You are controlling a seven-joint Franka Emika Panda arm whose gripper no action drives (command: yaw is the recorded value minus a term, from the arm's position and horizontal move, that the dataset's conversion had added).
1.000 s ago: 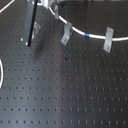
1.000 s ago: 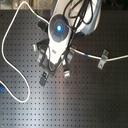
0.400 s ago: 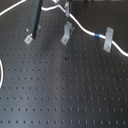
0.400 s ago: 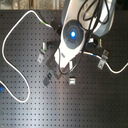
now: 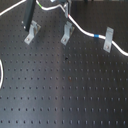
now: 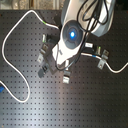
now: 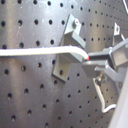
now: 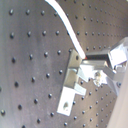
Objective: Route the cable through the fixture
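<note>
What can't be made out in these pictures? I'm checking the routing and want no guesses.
- Tool: in both wrist views its tips seem to pinch the cable, but blur hides the contact.
- Middle fixture: in the first exterior view, too blurred to tell whether the cable sits in it.
- Cable near the tool: in the second exterior view, hidden under the arm.

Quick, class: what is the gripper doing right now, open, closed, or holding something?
Gripper: jaws closed on the long thin white cable, beside a grey metal clip fixture on the black perforated board.
</note>
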